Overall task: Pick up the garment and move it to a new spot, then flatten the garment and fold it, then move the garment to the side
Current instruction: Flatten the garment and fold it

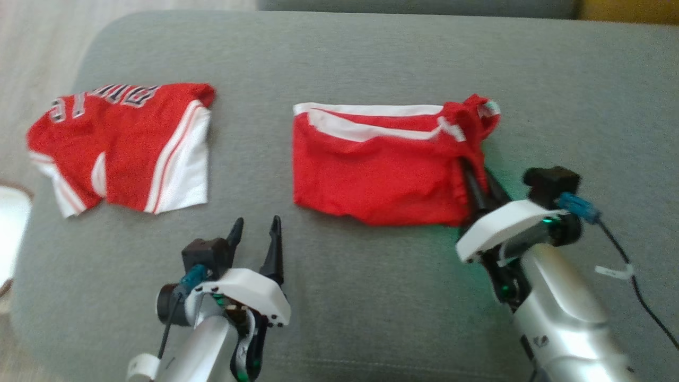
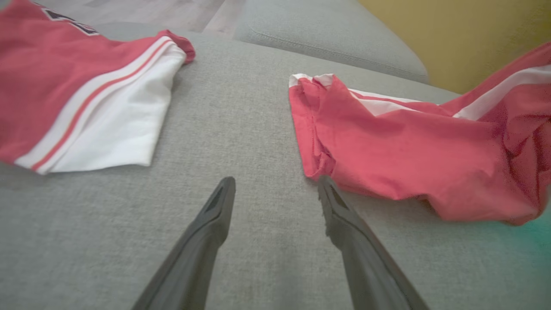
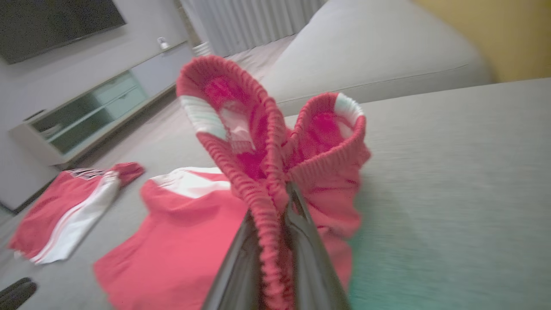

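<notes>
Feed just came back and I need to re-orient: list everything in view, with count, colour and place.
red shorts: one, red with white stripes, middle-right of the cushion, waistband end bunched up
lettered garment: one, red with a white side panel, on the cushion's left part, apart from the shorts
cushion: one, grey, under both garments
second cushion: one, grey, beyond the first
television: one, dark, on the far wall
low cabinet: one, pale, below the television
wall: yellow, behind the cushions
left gripper: one, dark fingers, open, over bare cushion between the garments
right gripper: one, dark fingers, shut on the shorts' waistband at their right end
</notes>
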Controlling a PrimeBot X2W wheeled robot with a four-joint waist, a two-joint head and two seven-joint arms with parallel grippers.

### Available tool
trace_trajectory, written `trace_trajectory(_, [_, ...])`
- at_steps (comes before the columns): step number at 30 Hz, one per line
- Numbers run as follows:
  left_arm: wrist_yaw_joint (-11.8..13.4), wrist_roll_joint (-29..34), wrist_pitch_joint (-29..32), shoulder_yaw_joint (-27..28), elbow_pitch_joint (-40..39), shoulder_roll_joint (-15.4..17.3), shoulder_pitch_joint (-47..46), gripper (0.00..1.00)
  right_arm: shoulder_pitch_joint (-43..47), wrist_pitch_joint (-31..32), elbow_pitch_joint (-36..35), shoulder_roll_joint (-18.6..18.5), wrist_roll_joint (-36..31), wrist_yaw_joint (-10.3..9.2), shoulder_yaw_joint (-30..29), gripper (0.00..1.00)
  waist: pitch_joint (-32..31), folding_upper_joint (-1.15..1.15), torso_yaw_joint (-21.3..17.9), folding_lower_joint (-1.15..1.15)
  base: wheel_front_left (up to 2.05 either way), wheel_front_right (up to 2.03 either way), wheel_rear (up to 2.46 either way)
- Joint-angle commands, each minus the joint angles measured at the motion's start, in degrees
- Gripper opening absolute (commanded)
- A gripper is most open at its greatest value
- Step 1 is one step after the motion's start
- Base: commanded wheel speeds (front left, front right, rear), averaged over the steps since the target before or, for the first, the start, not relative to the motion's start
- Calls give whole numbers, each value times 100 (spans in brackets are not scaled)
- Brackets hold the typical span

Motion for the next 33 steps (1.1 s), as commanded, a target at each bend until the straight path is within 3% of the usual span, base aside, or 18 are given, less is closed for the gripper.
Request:
trace_trajectory(1, [25,-47,-33,94,-172,96,-100,100,-221,72,-236,108,115,37,267,0,-27,0,310,0,0,0,0])
trace_trajectory(5, [63,-131,-33,-118,-180,96,-59,100,-279,180,-356,112,495,37,793,0,-52,0,815,0,0,0,0])
trace_trajectory(10, [101,-185,-33,-337,-177,96,-46,100,-545,54,-80,113,712,37,1027,0,-10,0,1411,0,0,0,0])
trace_trajectory(11, [123,-174,-33,-365,-172,96,-55,100,-611,-11,-12,114,774,37,1049,33,0,0,1492,0,0,0,0])
trace_trajectory(12, [147,-128,-33,-393,-153,96,-64,100,-669,-75,44,114,852,37,1084,100,5,0,1553,0,0,0,0])
trace_trajectory(17, [229,-61,-33,-317,-172,96,-52,100,-844,-366,175,114,1083,37,1199,100,-4,0,1557,0,0,0,0])
trace_trajectory(21, [281,82,-33,-127,-289,96,-32,100,-847,-518,324,114,981,37,941,100,-36,0,1268,0,0,0,0])
trace_trajectory(31, [470,744,-33,593,-606,96,-32,100,-45,-539,-316,114,-513,37,-890,100,-130,0,23,0,0,0,0])
trace_trajectory(33, [475,822,-33,747,-622,96,36,100,152,-539,-381,115,-609,37,-987,100,-214,0,-174,0,0,0,0])
